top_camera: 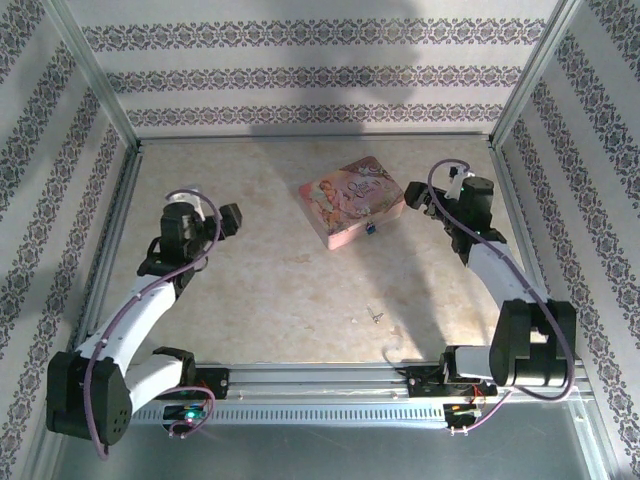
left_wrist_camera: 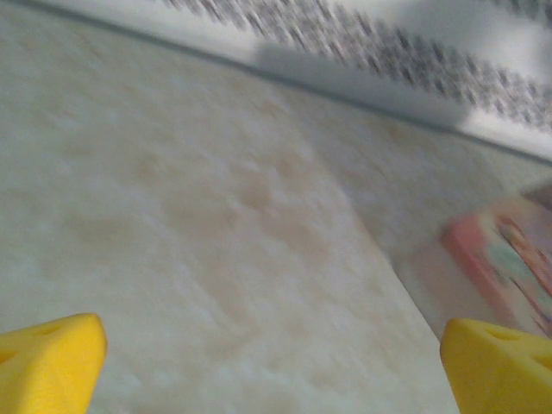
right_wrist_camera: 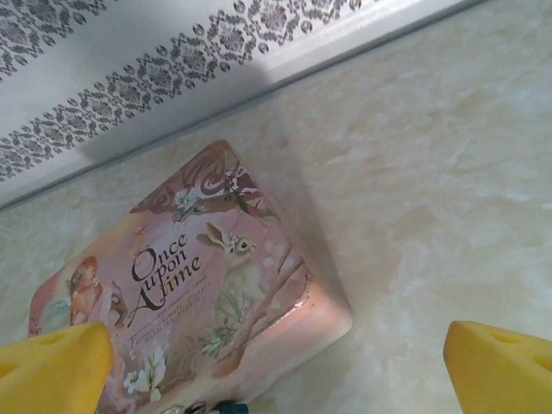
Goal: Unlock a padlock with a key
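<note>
Beige marbled counter (top_camera: 280,290), patterned panels on three sides. Pink "Once upon a time" tin (top_camera: 352,203) lies flat, right of centre, towards the far wall. The left gripper (top_camera: 232,220) is well apart from it on the left, jaws spread wide and empty. The right gripper (top_camera: 418,197) is just right of the tin, also wide and empty. The bluish padlock (top_camera: 372,231) sits against the tin's near side. The key (top_camera: 376,316) lies on bare counter nearer the arm bases, well apart from the padlock.

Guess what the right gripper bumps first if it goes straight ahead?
Probably the pink tin, lying straight ahead of the open right gripper; the gap between them is hard to judge.
</note>
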`<state>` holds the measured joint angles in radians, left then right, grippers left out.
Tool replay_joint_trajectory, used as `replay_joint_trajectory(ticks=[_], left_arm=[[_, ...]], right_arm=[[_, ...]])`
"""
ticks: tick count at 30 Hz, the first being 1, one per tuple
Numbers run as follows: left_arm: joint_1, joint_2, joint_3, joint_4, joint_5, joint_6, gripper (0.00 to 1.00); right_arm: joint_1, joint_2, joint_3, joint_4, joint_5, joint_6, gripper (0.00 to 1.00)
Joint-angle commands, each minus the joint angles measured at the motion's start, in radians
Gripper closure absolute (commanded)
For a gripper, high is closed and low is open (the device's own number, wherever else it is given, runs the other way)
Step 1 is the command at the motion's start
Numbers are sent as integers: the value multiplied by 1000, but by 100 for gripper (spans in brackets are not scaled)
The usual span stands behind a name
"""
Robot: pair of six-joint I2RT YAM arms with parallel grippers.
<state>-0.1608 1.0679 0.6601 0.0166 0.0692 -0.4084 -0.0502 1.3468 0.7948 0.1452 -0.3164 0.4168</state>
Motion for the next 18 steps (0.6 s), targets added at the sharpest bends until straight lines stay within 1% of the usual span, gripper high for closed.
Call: replay_joint_trajectory(ticks=[1, 4, 6, 8, 10, 13, 18], left_arm=[[-104, 42, 65, -129, 113, -112, 1], [-233, 136, 109, -122, 125, -180, 1], [-302, 201, 131, -88, 138, -229, 1], [-354, 263, 136, -7, 162, -280, 1], [-396, 333, 145, 81, 176, -324, 1], [-431, 432, 198, 118, 190, -355, 1], [-433, 550, 249, 202, 206, -386, 1]], right_arm=[[-2, 69, 73, 3, -62, 35, 2], [-2, 146, 127, 18, -99, 52, 2], [-2, 192, 157, 37, -120, 67, 2], [-2, 247, 198, 41, -159, 77, 2], [1, 316, 255, 30, -223, 82, 2], [13, 392, 306, 27, -245, 96, 2], [37, 489, 358, 31, -243, 94, 2]])
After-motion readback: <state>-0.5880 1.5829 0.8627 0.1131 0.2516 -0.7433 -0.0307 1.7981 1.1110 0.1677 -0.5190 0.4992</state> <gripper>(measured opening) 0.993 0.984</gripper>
